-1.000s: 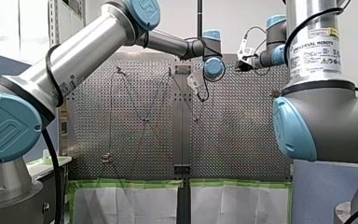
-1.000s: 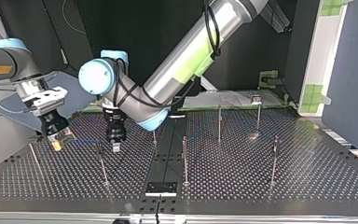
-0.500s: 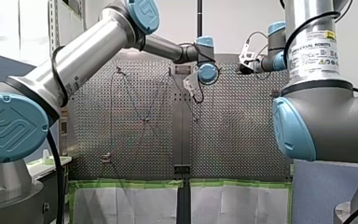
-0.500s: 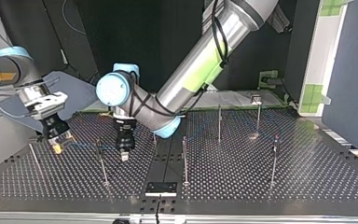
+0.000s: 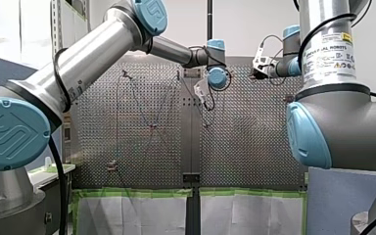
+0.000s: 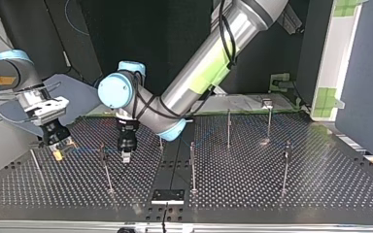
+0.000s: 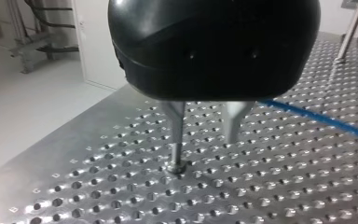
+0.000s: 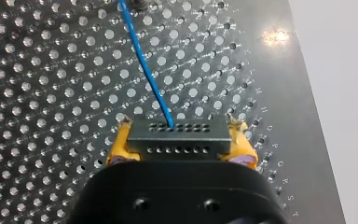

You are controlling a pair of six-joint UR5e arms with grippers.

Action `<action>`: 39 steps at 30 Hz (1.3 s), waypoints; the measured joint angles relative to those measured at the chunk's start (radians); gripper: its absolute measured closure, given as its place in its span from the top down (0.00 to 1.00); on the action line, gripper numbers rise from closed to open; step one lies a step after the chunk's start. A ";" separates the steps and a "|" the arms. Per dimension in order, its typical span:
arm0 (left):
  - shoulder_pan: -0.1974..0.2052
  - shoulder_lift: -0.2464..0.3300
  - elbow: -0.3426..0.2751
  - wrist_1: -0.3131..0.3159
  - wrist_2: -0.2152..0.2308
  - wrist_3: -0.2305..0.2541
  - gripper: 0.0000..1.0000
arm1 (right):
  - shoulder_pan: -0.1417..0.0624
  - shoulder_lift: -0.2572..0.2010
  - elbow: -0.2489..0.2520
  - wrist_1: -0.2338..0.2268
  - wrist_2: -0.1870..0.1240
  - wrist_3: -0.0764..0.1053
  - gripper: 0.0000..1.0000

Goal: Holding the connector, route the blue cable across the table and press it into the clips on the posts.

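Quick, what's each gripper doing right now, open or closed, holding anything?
Left gripper: open, holding nothing.
Right gripper: closed on the connector of the blue cable.

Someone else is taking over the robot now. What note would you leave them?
My right claw: shut on the dark rectangular connector, yellow pads on its ends.
My left claw: open, empty, low over the perforated metal table, near a thin metal post.
Thin blue cable: runs from the connector across the table.
Done: connector held. Left: pressing the cable into the clips; which already hold it is too small to tell.
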 joint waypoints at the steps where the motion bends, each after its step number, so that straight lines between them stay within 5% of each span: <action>1: -0.001 0.000 0.000 -0.008 -0.001 -0.001 1.00 | 0.000 0.000 0.000 0.000 0.000 0.000 0.00; 17: -0.009 0.033 -0.032 -0.141 -0.020 -0.034 1.00 | 0.004 0.001 0.001 0.000 0.000 0.002 0.00; 28: -0.022 0.127 -0.127 -0.081 0.057 -0.035 1.00 | 0.005 0.002 0.001 -0.001 0.000 0.002 0.00; 39: -0.051 0.214 -0.214 -0.099 0.130 0.001 1.00 | 0.003 0.004 0.001 0.000 -0.003 0.005 0.00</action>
